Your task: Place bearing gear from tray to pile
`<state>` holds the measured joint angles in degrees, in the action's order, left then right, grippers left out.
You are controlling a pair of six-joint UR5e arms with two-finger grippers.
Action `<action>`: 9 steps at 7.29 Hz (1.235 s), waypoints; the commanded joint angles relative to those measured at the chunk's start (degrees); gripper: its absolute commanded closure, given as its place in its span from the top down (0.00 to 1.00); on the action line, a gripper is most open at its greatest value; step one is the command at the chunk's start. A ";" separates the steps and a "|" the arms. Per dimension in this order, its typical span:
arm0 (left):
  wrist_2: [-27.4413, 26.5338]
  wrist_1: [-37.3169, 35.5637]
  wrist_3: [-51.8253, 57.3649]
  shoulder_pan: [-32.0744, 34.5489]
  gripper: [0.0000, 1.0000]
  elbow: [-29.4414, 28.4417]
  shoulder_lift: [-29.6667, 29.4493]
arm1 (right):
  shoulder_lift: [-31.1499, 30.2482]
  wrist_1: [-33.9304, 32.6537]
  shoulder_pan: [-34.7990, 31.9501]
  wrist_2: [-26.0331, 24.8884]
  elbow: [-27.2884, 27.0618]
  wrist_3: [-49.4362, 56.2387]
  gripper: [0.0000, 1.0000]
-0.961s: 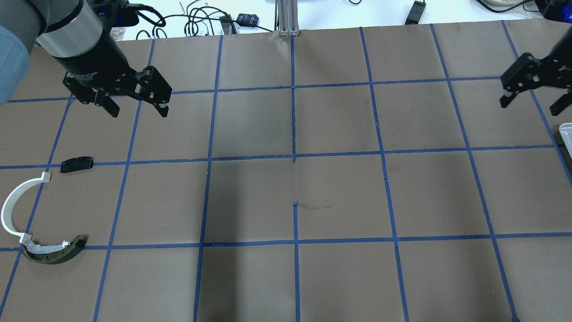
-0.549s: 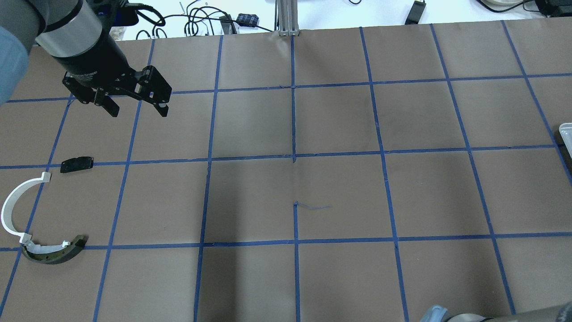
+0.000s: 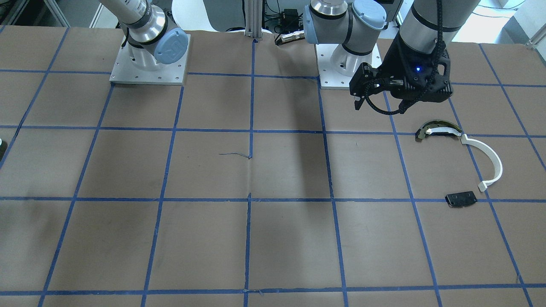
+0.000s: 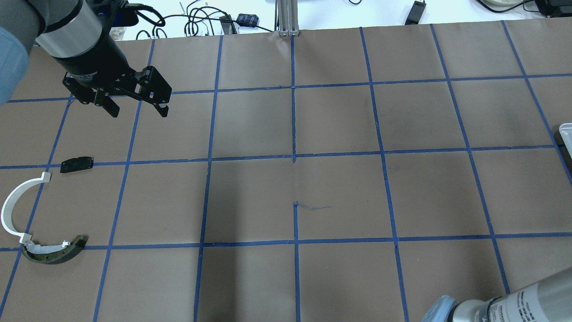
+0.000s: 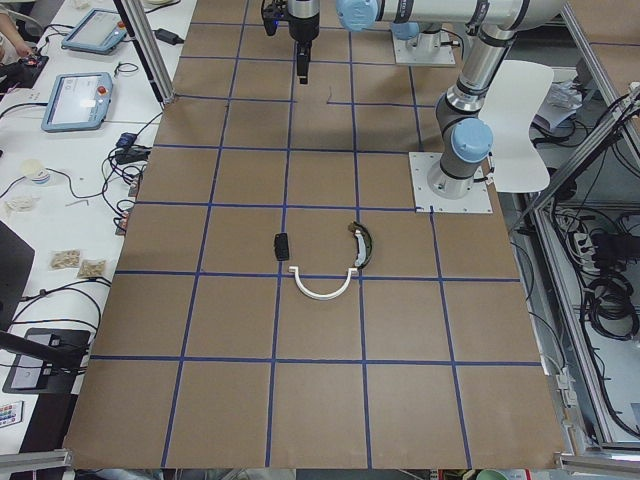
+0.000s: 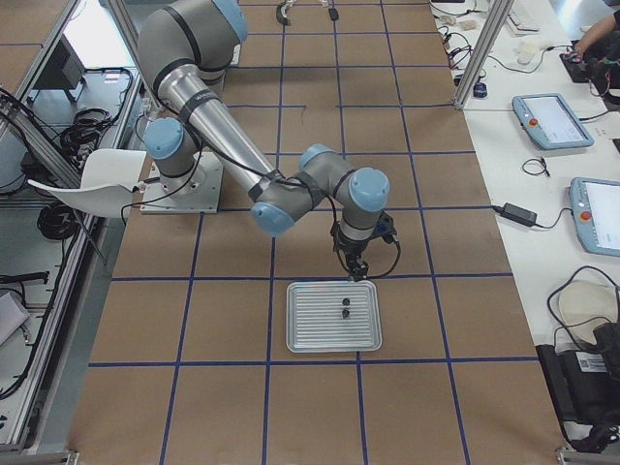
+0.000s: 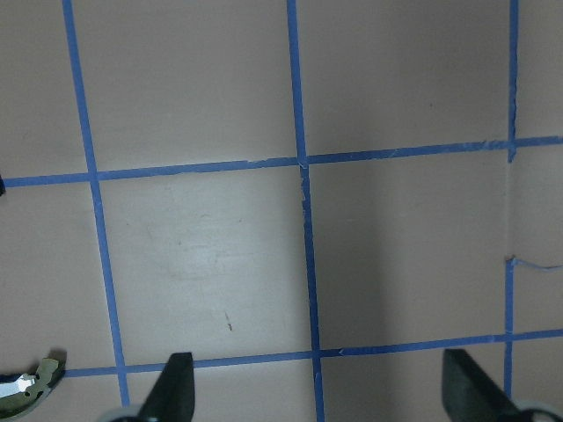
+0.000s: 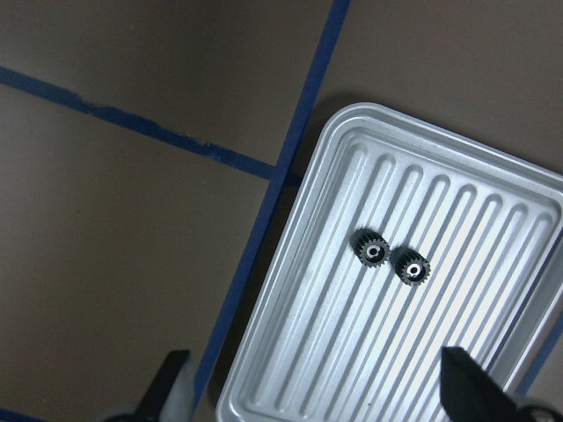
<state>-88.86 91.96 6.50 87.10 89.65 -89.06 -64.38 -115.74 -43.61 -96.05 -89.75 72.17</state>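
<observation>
A bearing gear (image 8: 373, 251) and a second gear (image 8: 410, 266) lie just beside each other in the ribbed tray (image 8: 475, 290), the right hand (image 8: 317, 356) above them with fingers apart. Far across the desk (image 4: 339, 192), the left hand (image 4: 138, 112), fingers spread, hangs near the pile (image 4: 26, 238): white arc (image 4: 11, 203), dark curved piece (image 4: 53, 255), black plate (image 4: 77, 164).

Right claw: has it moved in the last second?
Yes. The right claw hung beyond the corner of the tray in the overhead view. Now it is out of that view to the right, open over the tray and two bearing gears.
</observation>
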 commanded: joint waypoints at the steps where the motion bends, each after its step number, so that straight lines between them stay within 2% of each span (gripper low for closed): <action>1: 0.09 -0.03 0.09 0.00 1.00 0.09 -0.06 | 6.17 -8.66 1.16 0.16 -0.16 9.70 1.00; 3: 0.00 -0.11 0.09 0.00 1.00 0.26 0.03 | 8.22 -10.30 1.16 0.33 -0.16 17.18 0.99; 5: 0.00 -0.11 0.09 0.00 1.00 0.26 0.03 | 9.53 -11.35 1.16 1.91 -0.25 23.08 0.93; 6: 0.09 -0.11 0.09 0.00 1.00 0.26 0.03 | 9.88 -11.96 1.16 1.92 -0.25 24.32 0.88; 8: 0.09 -0.11 0.09 0.00 1.00 0.26 -0.06 | 10.41 -11.88 1.25 1.31 -0.25 24.25 0.86; 9: 0.09 -0.11 0.09 0.00 1.00 0.26 0.03 | 10.50 -11.88 1.43 1.04 -0.25 23.38 0.72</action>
<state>-88.79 91.85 6.59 87.10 89.91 -89.06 -54.06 -127.61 -42.34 -94.61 -90.00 96.20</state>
